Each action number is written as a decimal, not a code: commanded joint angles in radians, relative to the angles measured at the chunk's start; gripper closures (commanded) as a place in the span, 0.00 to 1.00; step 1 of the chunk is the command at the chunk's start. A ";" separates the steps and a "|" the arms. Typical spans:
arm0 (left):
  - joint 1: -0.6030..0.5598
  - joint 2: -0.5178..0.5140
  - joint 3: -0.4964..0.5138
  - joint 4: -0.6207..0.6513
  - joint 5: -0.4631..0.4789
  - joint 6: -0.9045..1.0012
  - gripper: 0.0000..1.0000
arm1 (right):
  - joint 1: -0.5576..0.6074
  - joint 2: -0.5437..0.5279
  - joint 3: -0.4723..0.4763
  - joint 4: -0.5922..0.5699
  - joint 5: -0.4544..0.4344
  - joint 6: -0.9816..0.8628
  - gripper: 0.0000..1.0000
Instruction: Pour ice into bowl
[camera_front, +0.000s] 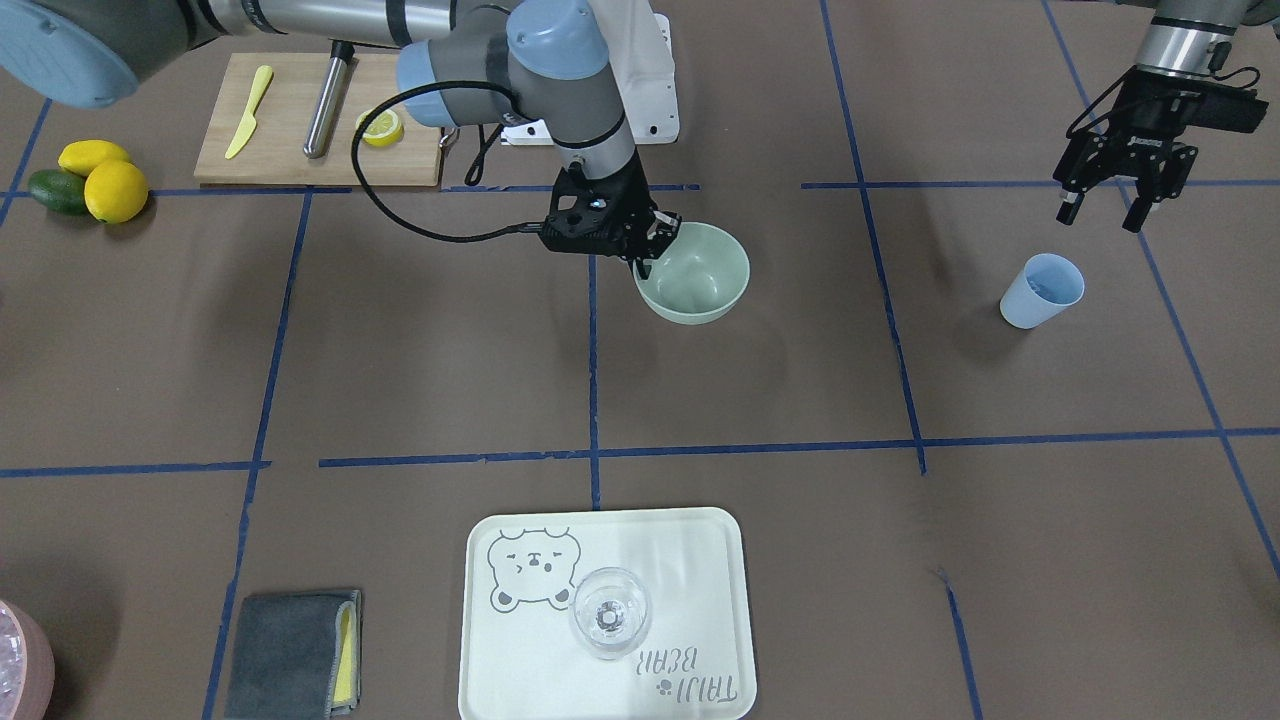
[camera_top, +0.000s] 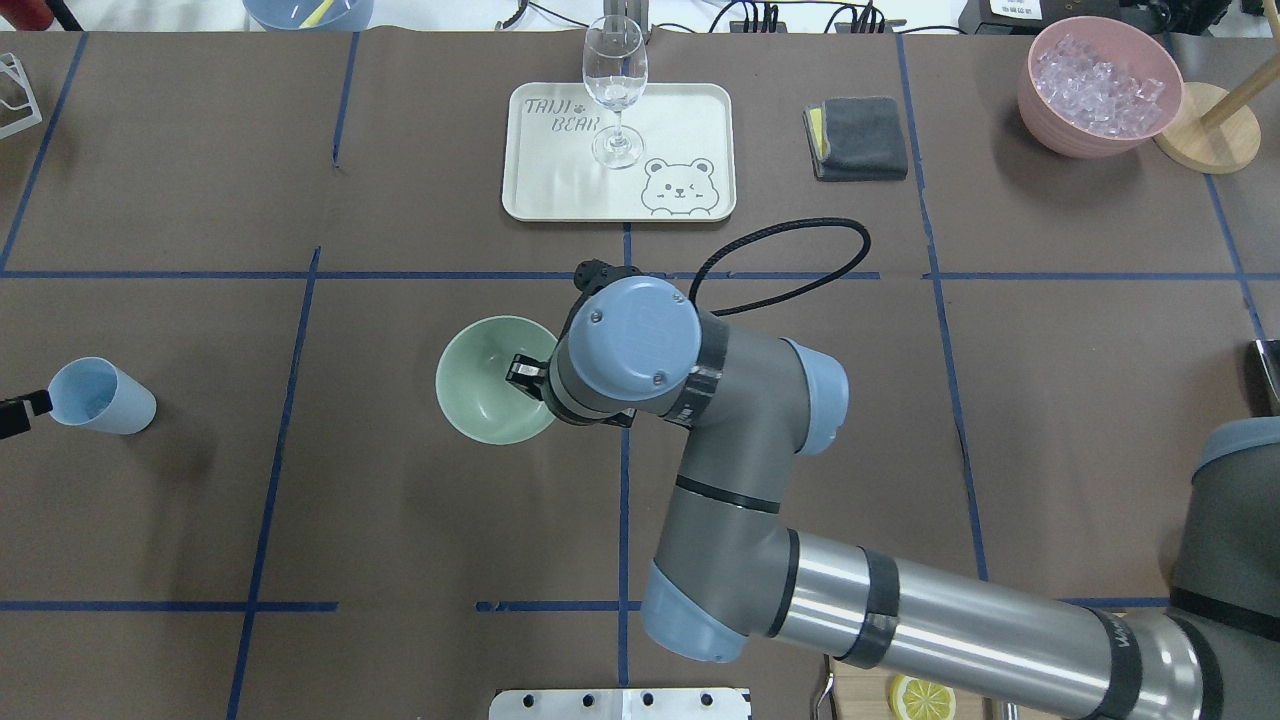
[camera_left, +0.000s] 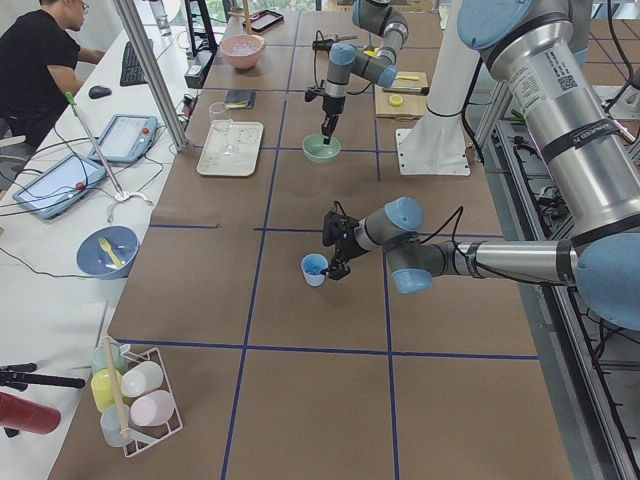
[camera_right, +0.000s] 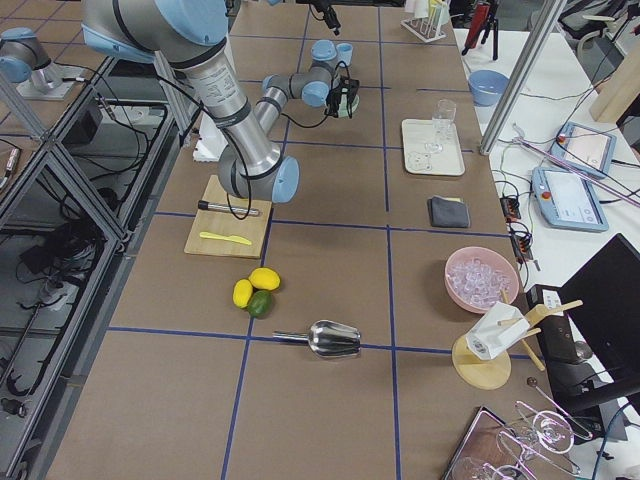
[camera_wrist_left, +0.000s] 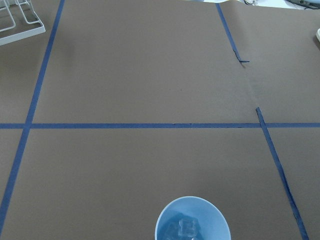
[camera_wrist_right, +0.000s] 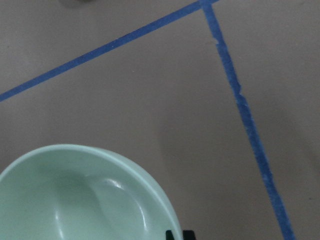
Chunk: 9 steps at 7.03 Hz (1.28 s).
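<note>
The pale sage-green bowl (camera_front: 700, 275) is held in the air over the table's middle; it also shows from above (camera_top: 485, 385) and in the right wrist view (camera_wrist_right: 75, 195). My right gripper (camera_front: 652, 250) is shut on the bowl's rim on the side to my right. The bowl looks empty. The light blue cup (camera_front: 1042, 290) stands upright, apart from the bowl, with a few clear ice cubes (camera_wrist_left: 186, 227) in its bottom. My left gripper (camera_front: 1100, 215) is open and empty, just above and behind the cup, not touching it.
A cream tray (camera_front: 700, 540) with a wine glass (camera_front: 610, 612) lies at the operators' side, with a grey cloth (camera_front: 290, 652) beside it. A cutting board (camera_front: 290, 110) and lemons (camera_front: 112, 188) lie near the robot. A pink bowl (camera_top: 1040, 110) holds more ice.
</note>
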 joint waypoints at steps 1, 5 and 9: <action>0.193 0.004 0.006 0.004 0.190 -0.109 0.00 | -0.013 0.164 -0.217 0.002 -0.030 0.009 1.00; 0.224 0.002 0.015 0.009 0.225 -0.126 0.00 | -0.028 0.239 -0.340 0.009 -0.044 0.000 0.75; 0.233 -0.086 0.143 0.009 0.362 -0.134 0.00 | 0.042 0.246 -0.263 -0.049 0.069 0.002 0.00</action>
